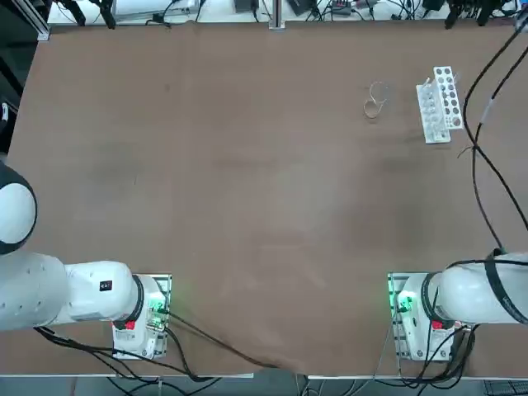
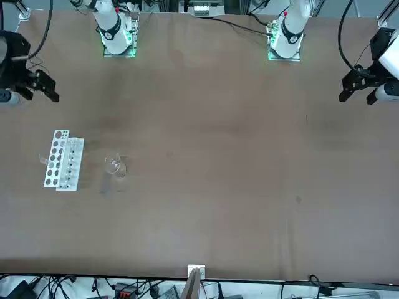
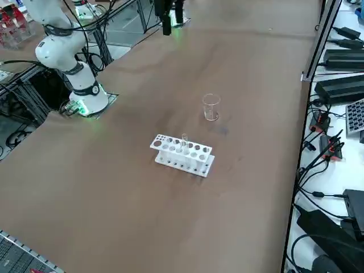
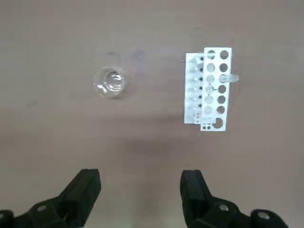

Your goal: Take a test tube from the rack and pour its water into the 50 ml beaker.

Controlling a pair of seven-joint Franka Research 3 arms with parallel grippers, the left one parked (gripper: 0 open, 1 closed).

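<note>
The rack (image 4: 209,88) stood in the upper right of the wrist picture, a white block with its long axis running up and down the frame. One test tube (image 4: 227,79) stood in it, about midway along the outer row of holes; I could not tell whether it held water. The 50 ml beaker (image 4: 110,81) stood upright in the upper left of the same picture, well apart from the rack on the bare brown worktop (image 4: 152,142), and whether anything was in it I could not tell either.

The right hand (image 4: 140,190) hung high above the worktop with its two fingers (image 4: 85,187) spread apart and nothing between them. In the wrist picture both things lay ahead of the fingers, the beaker off toward one finger and the rack off toward the other, so the gap pointed at the bare strip between them.

In the overhead picture the rack (image 1: 437,105) sat in the upper right, on the right arm's half of the worktop, with the beaker (image 1: 377,101) just to its left.

A tube in the rack beside a beaker would fit either a pour to come or a tube put back after one. If the tube was to be taken, the hand had to shift toward the rack's side and come down over that one hole.
</note>
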